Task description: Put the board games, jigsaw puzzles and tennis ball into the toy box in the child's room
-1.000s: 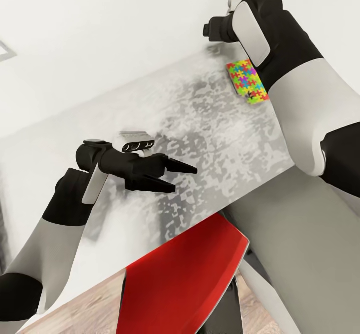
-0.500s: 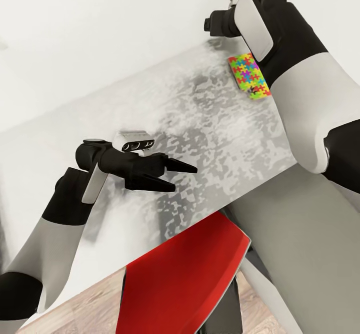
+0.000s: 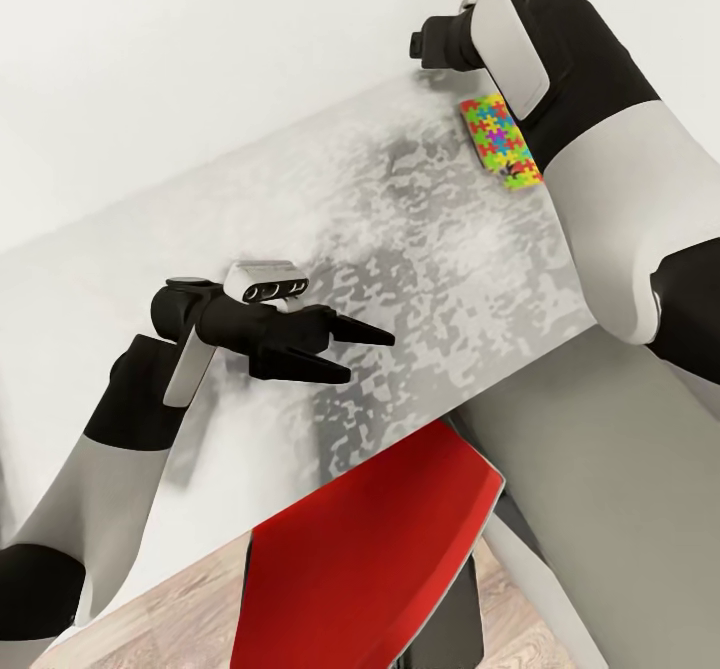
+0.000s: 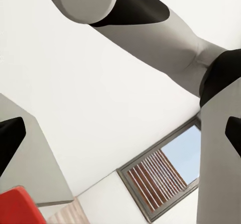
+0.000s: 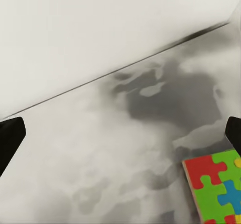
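Note:
One jigsaw puzzle (image 3: 499,139), a flat slab of bright interlocking pieces, lies at the far right of the table (image 3: 420,279), partly covered by my right forearm. Its corner (image 5: 218,186) also appears in the right wrist view, just off to the side of my right gripper (image 5: 120,136). That gripper is open and held over the tabletop close to the wall. My left gripper (image 3: 371,357) hovers above the table's near part, open, with nothing between its fingers. The toy box, the board games and the tennis ball are out of view.
A red chair (image 3: 380,549) stands tucked against the table's front edge, below my left gripper. Wood-plank floor (image 3: 170,619) lies beside it. A white wall (image 3: 200,49) backs the table. A window with slats (image 4: 160,179) appears in the left wrist view.
The whole head view has shifted a little, so the camera moved. The puzzle and right arm sit slightly higher and further right in the picture. The left arm holds its pose.

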### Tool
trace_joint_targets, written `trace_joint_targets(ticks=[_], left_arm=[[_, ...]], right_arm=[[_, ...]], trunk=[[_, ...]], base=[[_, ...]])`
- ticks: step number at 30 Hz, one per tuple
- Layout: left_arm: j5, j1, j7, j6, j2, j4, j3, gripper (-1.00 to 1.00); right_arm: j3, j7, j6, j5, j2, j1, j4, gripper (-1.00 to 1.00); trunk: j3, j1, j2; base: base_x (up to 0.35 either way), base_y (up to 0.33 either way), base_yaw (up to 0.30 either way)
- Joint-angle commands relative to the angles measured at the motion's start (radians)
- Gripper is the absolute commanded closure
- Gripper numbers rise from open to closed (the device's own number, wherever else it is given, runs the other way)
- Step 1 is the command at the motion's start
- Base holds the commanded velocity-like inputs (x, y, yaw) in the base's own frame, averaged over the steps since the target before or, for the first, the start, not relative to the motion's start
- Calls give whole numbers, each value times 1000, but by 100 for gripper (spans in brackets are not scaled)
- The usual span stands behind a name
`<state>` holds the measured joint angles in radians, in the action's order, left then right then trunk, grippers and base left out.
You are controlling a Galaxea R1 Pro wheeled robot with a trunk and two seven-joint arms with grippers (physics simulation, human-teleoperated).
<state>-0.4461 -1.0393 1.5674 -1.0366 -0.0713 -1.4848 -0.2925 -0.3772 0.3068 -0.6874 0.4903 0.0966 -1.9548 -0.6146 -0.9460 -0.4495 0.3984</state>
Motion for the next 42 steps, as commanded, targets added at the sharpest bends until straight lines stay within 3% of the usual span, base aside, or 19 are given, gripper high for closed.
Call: trace_joint_targets(ticks=[1, 13, 21, 33, 35, 42], left_arm=[[-1, -1, 3, -11, -1, 0, -2, -100], [-2, -1, 3, -11, 0, 0, -2, -100], [-2, -1, 3, -11, -3, 0, -2, -100], [-2, -1, 3, -11, -3, 0, -2, -100], [-2, -1, 3, -11, -2, 0, -2, -100], [-2, -1, 3, -11, 0, 0, -2, -100]], right_arm=[[-4, 9, -2, 11, -1, -1, 0, -100], [-2, -16, -15, 14, -3, -14, 26, -100], [-2, -80, -20, 14, -27, -15, 28, -100], [-6, -82, -16, 11, -35, -15, 50, -100], [-11, -71, -15, 1, -32, -15, 58, -100], [-20, -34, -12, -106, -22, -15, 75, -100]], trunk=[[-3, -1, 2], [-14, -1, 2], [-14, -1, 2], [-14, -1, 2], [-14, -1, 2], [-14, -1, 2]], base=[[0, 0, 0], [0, 0, 18], [0, 0, 1], [0, 0, 0], [0, 0, 0], [0, 0, 0]])
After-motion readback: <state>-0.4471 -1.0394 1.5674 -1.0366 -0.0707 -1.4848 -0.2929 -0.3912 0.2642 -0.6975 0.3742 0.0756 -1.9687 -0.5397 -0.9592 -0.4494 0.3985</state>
